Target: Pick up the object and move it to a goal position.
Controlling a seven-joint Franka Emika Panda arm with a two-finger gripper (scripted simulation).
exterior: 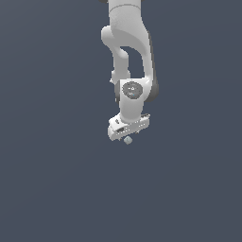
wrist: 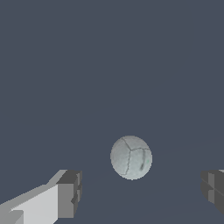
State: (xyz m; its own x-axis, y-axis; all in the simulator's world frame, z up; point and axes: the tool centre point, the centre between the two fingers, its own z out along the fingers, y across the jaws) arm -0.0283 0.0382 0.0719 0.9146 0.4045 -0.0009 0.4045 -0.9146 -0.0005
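Gripper [wrist: 140,197] fingers spread wide, object [wrist: 131,157] between them untouched, cracked facets visible only in wrist view

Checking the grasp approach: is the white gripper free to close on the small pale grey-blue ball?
Probably yes: the pale grey-blue ball lies between the open grey fingers, with nothing blocking it.
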